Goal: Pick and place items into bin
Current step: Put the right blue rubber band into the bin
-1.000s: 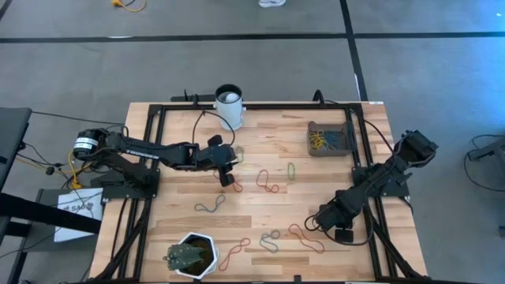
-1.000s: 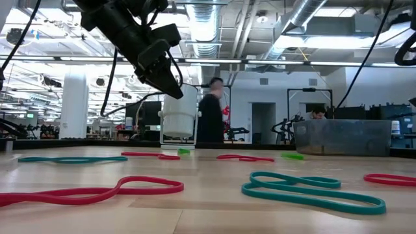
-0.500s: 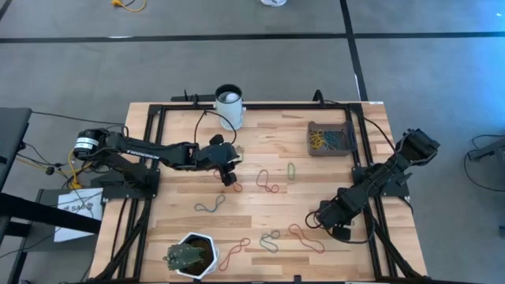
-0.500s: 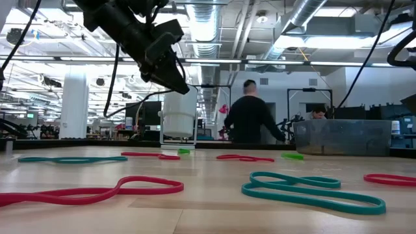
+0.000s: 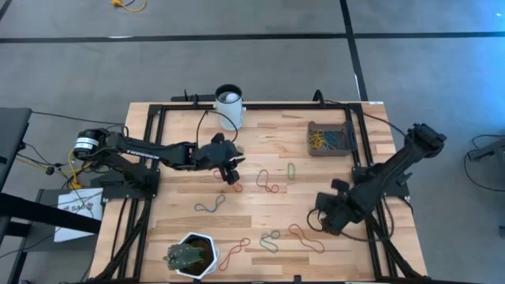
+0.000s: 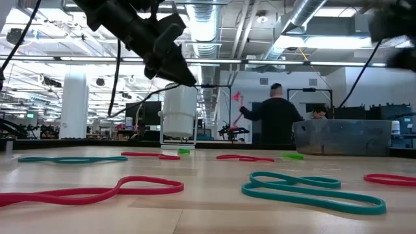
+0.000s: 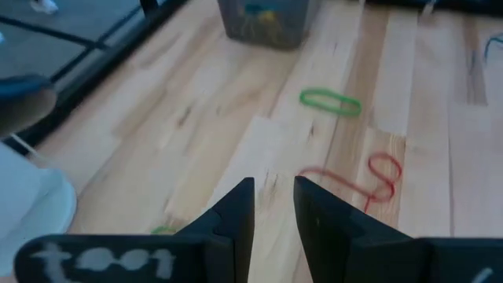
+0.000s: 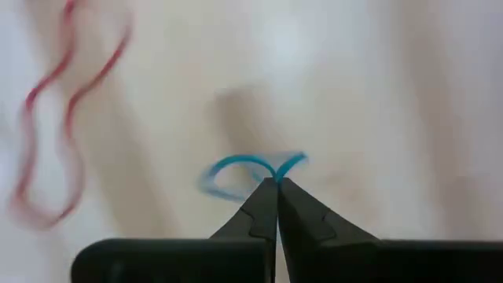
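Twisted rubber bands lie flat on the wooden table: red, green, teal, teal, red and red. The dark tray bin sits at the far right with several bands inside. My left gripper hovers above the table near the white cup, its fingers a little open with nothing between them. My right gripper is over the near right part and is shut on a blue band. My right gripper pinches a thin blue band between its two fingertips, on a short stretch of the loop. The rest of the loop curls out beyond the fingertips. The fingers point down at the table from above.
A white cylindrical cup stands at the far edge and a white hexagonal plant pot at the near edge. A black frame runs along the table's sides. In the low view a person moves in the room behind.
My right arm has risen from the table's near right part and its gripper has shifted a little toward the left. My left gripper has moved up and slightly toward the right. The person in the room behind has walked to the right.
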`<state>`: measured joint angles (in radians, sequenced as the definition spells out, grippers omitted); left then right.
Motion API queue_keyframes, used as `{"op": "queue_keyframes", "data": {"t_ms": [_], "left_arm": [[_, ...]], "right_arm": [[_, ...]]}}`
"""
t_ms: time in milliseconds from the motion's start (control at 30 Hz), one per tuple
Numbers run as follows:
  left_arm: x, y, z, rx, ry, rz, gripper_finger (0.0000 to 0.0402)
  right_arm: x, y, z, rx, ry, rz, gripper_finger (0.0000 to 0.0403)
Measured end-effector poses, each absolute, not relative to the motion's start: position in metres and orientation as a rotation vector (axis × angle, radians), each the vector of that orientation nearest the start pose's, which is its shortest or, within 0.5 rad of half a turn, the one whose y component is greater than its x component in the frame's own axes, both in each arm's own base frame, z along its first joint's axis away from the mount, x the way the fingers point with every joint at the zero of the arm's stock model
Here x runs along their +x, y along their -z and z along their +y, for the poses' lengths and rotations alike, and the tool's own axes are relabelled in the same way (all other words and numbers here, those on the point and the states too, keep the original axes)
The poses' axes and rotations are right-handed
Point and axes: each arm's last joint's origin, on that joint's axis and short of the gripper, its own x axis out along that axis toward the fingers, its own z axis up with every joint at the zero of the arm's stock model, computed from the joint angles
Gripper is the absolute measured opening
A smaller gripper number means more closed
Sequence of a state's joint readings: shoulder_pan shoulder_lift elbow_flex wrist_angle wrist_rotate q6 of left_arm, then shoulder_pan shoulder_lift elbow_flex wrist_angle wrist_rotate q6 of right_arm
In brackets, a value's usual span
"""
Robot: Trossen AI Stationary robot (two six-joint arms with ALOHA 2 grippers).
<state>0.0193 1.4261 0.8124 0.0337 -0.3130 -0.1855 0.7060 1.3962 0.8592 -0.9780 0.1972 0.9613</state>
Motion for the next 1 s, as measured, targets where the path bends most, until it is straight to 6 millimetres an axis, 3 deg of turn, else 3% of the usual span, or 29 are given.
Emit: {"op": "queue_keyframes", "data": {"t_ms": [167,300,567,767,1000], "left_arm": [[0.299,-0.224,0.015,-0.094,-0.380,0.496,0.0083],[0.298,-0.224,0.015,-0.094,-0.380,0.499,0.0083],[0.298,-0.224,0.015,-0.094,-0.380,0.502,0.0083],[0.298,-0.224,0.015,-0.092,-0.380,0.508,0.0083],[0.298,-0.223,0.015,-0.137,-0.393,0.506,0.0083]], "right_arm": [[0.169,-0.232,0.114,-0.074,0.519,1.107,0.0001],[0.166,-0.253,0.083,-0.207,0.725,0.935,0.0001],[0.156,-0.274,0.012,-0.183,1.080,0.930,0.0000],[0.159,-0.272,-0.029,-0.031,1.176,1.062,0.0000],[0.164,-0.233,-0.070,0.193,1.087,1.220,0.0000]]}}
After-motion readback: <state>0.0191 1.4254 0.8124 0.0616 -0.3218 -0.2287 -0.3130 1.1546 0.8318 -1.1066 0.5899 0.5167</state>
